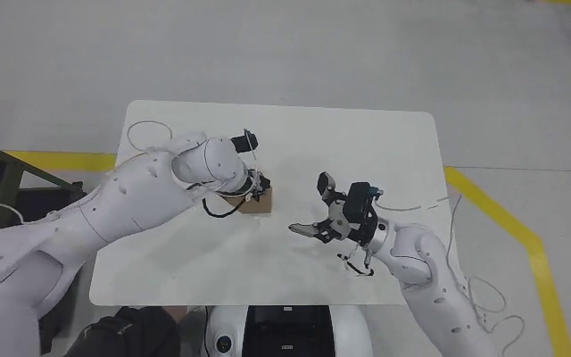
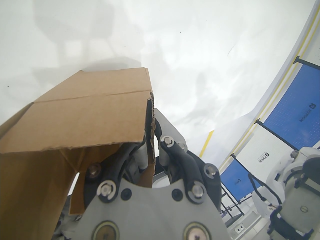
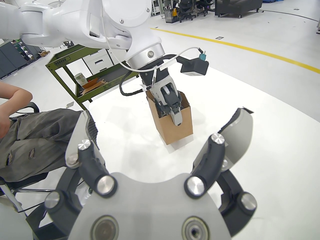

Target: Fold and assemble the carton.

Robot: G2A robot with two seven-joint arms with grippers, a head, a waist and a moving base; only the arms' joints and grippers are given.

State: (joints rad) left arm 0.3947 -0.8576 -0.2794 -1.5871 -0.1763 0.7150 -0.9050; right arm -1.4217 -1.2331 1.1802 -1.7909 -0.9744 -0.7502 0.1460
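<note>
"Left tool (image 3: 174, 116): what has it got?"

"It is clamped on one wall of the carton (image 3: 180, 132), one finger down inside the open top and one outside. The carton stands near the middle of the table (image 1: 375, 134), leaning a little."

"And the right tool (image 1: 312, 205)?"

"Its fingers are spread wide with nothing between them. It hovers well apart from the carton, on the robot's right."

"What could go wrong?"

"The grip is on a single thin wall. Any pull or twist could bend that panel, or tear it along the ragged edge seen in the left wrist view. The carton could also pivot about the pinch. If the right tool pushes a flap from the side, the carton may tip or slip free, since nothing braces its far side."

"What stays unclear?"

"The underside. Whether the bottom flaps are folded shut cannot be told, nor whether the base sits flat on the table. From above, the left arm covers most of the carton, and its wall hides the inner finger's tip."
</note>
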